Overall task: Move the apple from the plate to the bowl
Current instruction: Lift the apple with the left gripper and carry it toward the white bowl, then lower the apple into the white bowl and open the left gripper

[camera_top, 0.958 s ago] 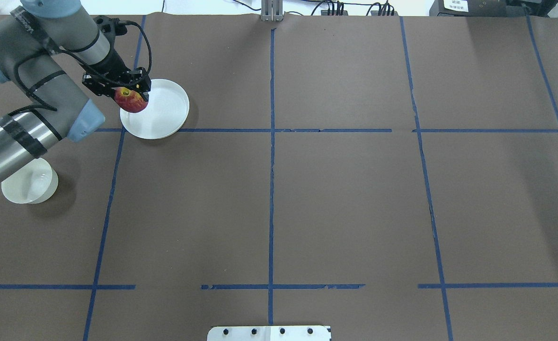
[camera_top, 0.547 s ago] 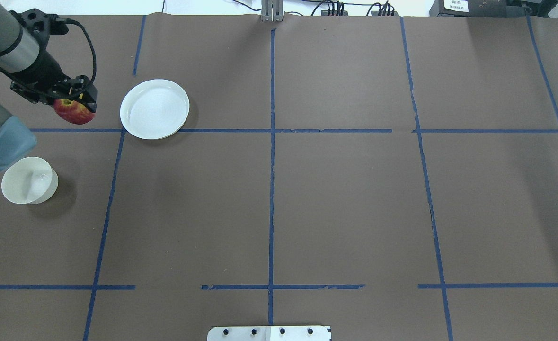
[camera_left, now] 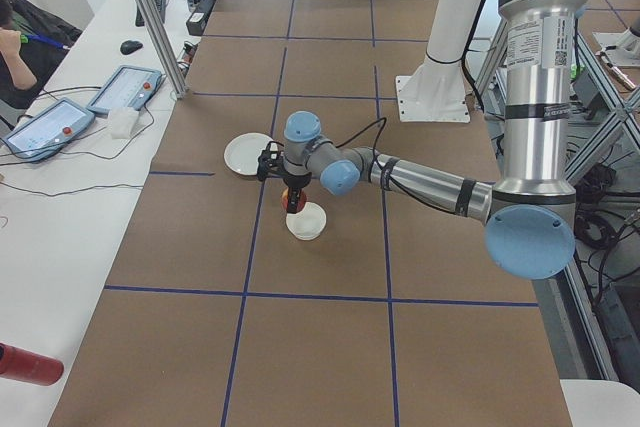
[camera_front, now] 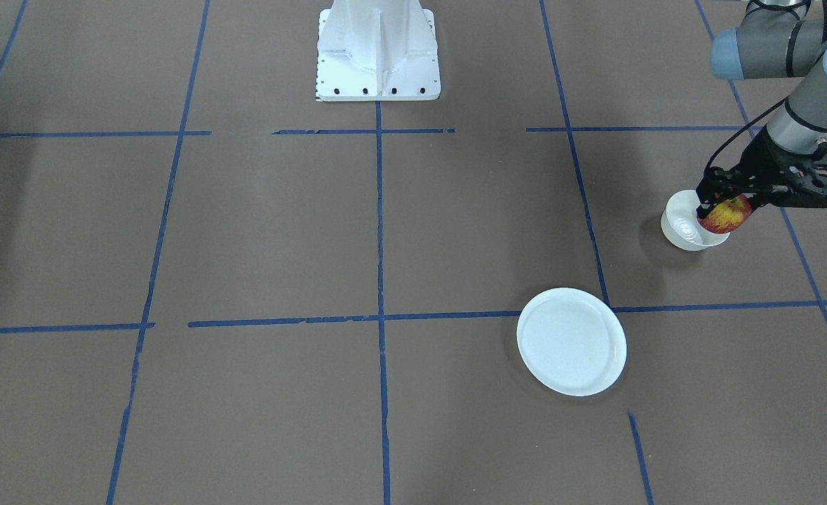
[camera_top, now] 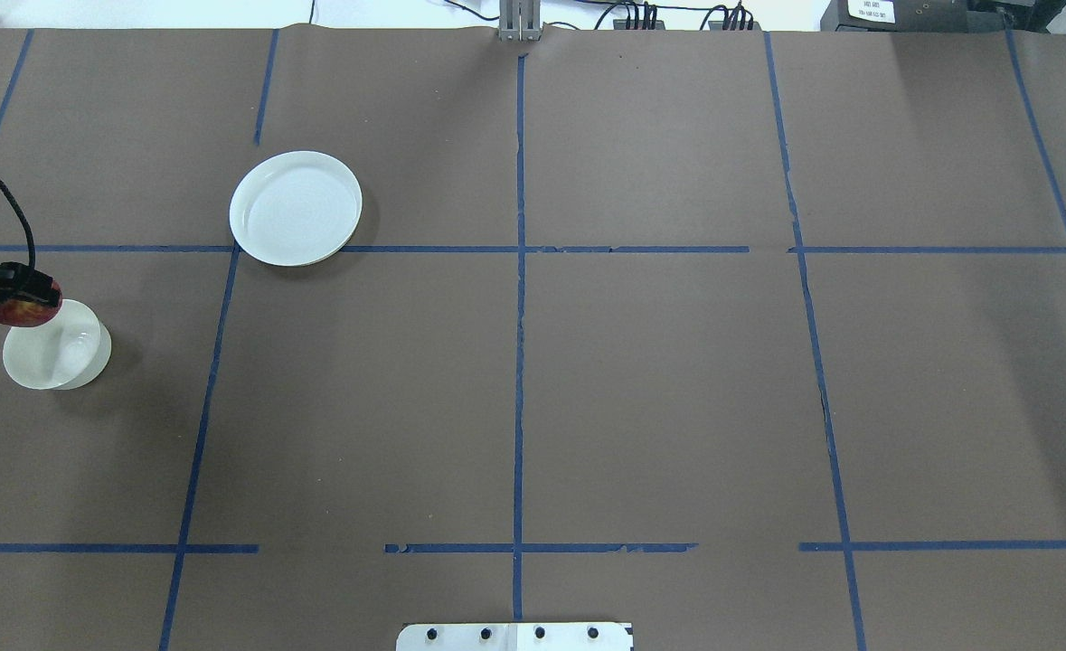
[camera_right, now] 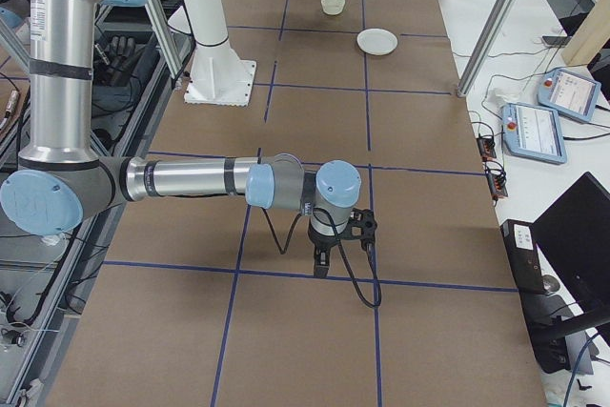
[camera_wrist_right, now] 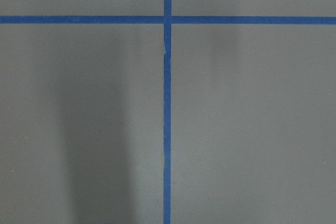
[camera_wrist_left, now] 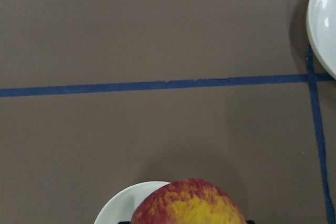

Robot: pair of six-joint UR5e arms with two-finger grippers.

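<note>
My left gripper (camera_front: pixel 725 205) is shut on the red and yellow apple (camera_front: pixel 727 214) and holds it in the air over the edge of the small deep white bowl (camera_front: pixel 684 228). In the overhead view the apple (camera_top: pixel 19 311) overlaps the far left rim of the bowl (camera_top: pixel 55 351). The flat white plate (camera_top: pixel 296 208) lies bare and apart from them. The left wrist view shows the apple (camera_wrist_left: pixel 189 204) above the bowl's rim (camera_wrist_left: pixel 118 208), with the plate (camera_wrist_left: pixel 323 24) at the right edge. My right gripper (camera_right: pixel 340 250) hangs over bare table far from these; it is open.
The robot's white base (camera_front: pixel 378 49) stands at the table's middle edge. Blue tape lines (camera_top: pixel 519 271) divide the brown table cover. Tablets and cables (camera_left: pixel 60 122) lie on a side bench beyond the table's far edge.
My left gripper has carried the apple off the plate, leftward and toward the robot, to a spot above the bowl's rim. The plate and bowl have not moved.
</note>
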